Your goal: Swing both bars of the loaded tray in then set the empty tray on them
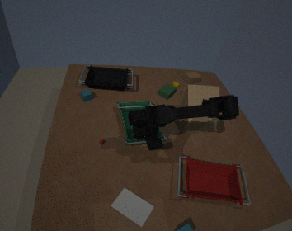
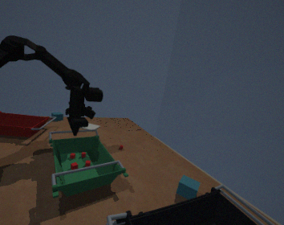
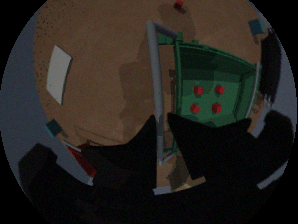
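The loaded green tray (image 1: 134,105) (image 2: 85,179) (image 3: 214,70) stands mid-table with several small red blocks (image 2: 79,159) (image 3: 206,99) inside. One wire bar (image 2: 89,166) lies at its end nearer the exterior camera. The other bar (image 2: 58,132) (image 3: 153,63) lies out over the opposite end. My gripper (image 1: 152,143) (image 2: 75,131) (image 3: 160,116) is down at that bar, fingers narrow, and the bar runs between the fingertips in the wrist view. The arm hides the load in the top view. An empty black tray (image 1: 105,77) (image 2: 201,209) and an empty red tray (image 1: 211,180) (image 2: 13,123) lie apart on the table.
A teal cube (image 1: 87,95) (image 2: 188,186), a tiny red cube (image 1: 101,141) (image 2: 120,147) (image 3: 178,4) and a white sheet (image 1: 133,206) (image 3: 59,72) lie on the table. A green block (image 1: 167,91), a tan block (image 1: 192,77) and a tan box (image 1: 203,96) stand behind the arm.
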`<state>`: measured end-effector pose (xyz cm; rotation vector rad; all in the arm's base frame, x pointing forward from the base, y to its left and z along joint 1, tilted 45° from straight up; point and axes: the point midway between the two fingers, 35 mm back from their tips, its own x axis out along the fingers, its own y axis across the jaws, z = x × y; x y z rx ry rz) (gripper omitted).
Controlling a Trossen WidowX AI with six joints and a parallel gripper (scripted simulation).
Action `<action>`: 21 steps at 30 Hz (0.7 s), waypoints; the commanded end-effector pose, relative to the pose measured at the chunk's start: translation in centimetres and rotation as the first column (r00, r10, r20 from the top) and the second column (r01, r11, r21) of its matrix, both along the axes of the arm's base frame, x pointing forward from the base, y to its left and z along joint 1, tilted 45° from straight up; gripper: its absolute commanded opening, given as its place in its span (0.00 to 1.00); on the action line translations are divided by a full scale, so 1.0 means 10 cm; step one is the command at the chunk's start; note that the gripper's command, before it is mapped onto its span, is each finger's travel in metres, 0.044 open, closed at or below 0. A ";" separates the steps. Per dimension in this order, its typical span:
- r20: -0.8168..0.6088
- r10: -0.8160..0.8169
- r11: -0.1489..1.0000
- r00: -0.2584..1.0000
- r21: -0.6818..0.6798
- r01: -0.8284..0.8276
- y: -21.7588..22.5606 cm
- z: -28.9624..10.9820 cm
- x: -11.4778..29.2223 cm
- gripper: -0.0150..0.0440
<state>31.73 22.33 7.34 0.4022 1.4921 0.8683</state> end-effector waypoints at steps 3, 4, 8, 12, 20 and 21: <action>0.007 -0.011 1.000 1.000 -0.020 0.012 -0.20 -0.09 0.08 0.39; 0.007 -0.011 1.000 1.000 -0.020 0.012 -0.22 -0.10 0.08 0.39; 0.007 -0.011 1.000 1.000 -0.020 0.012 -0.27 -0.15 0.10 0.39; 0.007 -0.011 1.000 1.000 -0.021 0.012 -0.31 -0.22 0.12 0.39; 0.007 -0.011 1.000 1.000 -0.021 0.012 -0.34 -0.52 0.16 0.39; 0.007 -0.011 1.000 1.000 -0.021 0.012 -0.34 -0.53 0.16 0.39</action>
